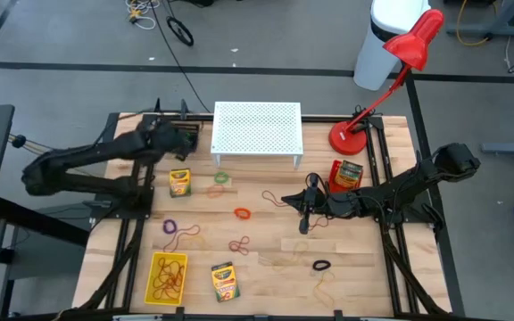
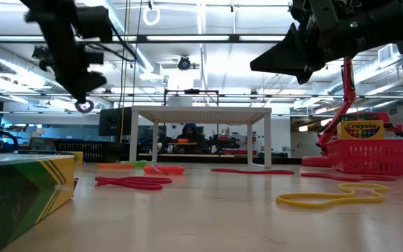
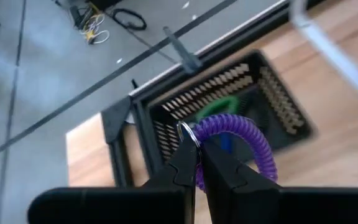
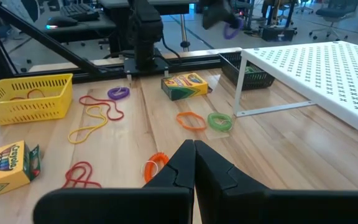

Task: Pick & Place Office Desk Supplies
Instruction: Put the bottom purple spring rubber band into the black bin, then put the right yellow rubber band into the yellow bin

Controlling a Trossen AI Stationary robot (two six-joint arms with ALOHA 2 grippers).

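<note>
placement findings: left end effector (image 3: 197, 163) is closed on a purple coiled loop (image 3: 241, 134) and hangs above a black basket (image 3: 272, 93) at the upper left of the tabletop (image 1: 266, 236) in the high view; judged, the loop is carried there to be dropped in, since green and blue items already lie in that basket. right end effector (image 1: 305, 214) hovers at centre right of the high view, fingers pressed together on nothing, apparently waiting over the loose items.

count, high view: three crayon boxes, one (image 1: 178, 182) left of centre, one (image 1: 224, 281) at lower centre, one (image 1: 347, 174) standing in a red basket beside the red lamp (image 1: 391, 71). one yellow basket (image 1: 169, 277) at lower left holds reddish bands, number unclear. loose on the wood: one orange loop (image 1: 242, 213), one green loop (image 1: 220, 178), one purple loop (image 1: 169, 226), one black loop (image 1: 320, 265), plus several thin bands, not reliably countable. white perforated stand (image 1: 257, 129) sits upper centre.
</note>
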